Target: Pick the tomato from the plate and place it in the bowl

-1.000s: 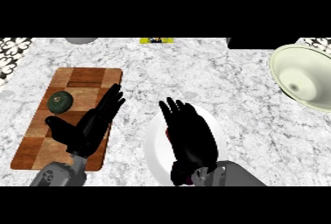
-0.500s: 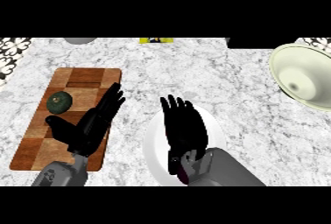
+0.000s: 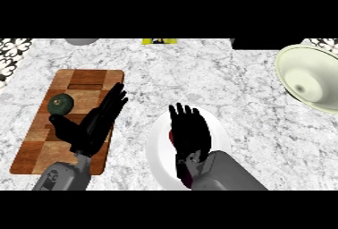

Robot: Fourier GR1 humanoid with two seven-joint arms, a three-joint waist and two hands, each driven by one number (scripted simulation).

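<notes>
Since the earlier frame, the right hand's fingertips move a little back over the plate [image 3: 157,152], with fingers straight and released, holding nothing. Directly under this hand, only a red edge of the tomato [image 3: 171,135] shows at the hand's left side, so its long axis cannot be told. Left of the plate, the left hand [image 3: 92,125] rests open over the cutting board [image 3: 40,143], farther from the tomato. Far to the upper right of the plate stands the bowl [image 3: 310,80].
</notes>
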